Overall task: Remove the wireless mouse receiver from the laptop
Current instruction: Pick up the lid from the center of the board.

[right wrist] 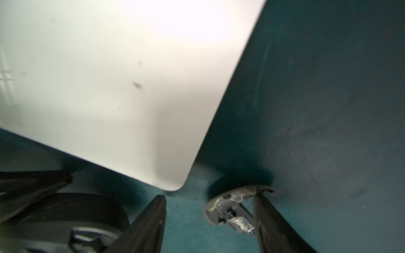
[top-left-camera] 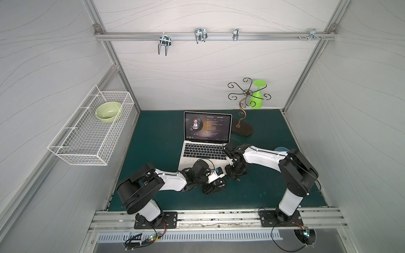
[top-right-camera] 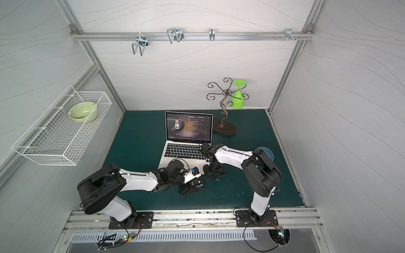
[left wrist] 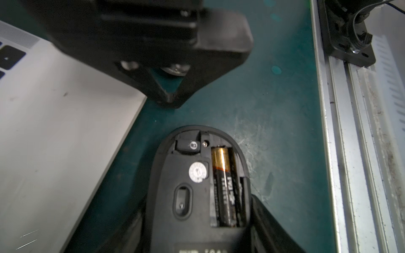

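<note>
The laptop [top-left-camera: 206, 151] stands open at the middle of the teal mat [top-left-camera: 153, 140], with its lit screen at the far edge and its palm rest toward my two bases. My left gripper [top-left-camera: 213, 186] lies low just off the laptop's near right corner, clenched on a black mouse [left wrist: 197, 188] turned underside up. The left wrist view shows the mouse's compartment uncovered, with a battery [left wrist: 225, 188] in its bay and a small black block [left wrist: 189, 145] in the slot beside it; whether that block is the receiver, I cannot tell. My right gripper [right wrist: 209, 203] hangs low over the mat beside the same corner, close to the left one, with its jaws parted. A grey curved cover piece [right wrist: 230, 203] stands on edge between them, touching one finger [right wrist: 269, 219] and apart from the other. Background: a white wire basket [top-left-camera: 87, 144] on the left wall holds a green bowl [top-left-camera: 108, 111]. A scrolled metal stand [top-left-camera: 242, 129] at the back of the mat carries a green glass [top-left-camera: 257, 96], hung upside down.
</note>
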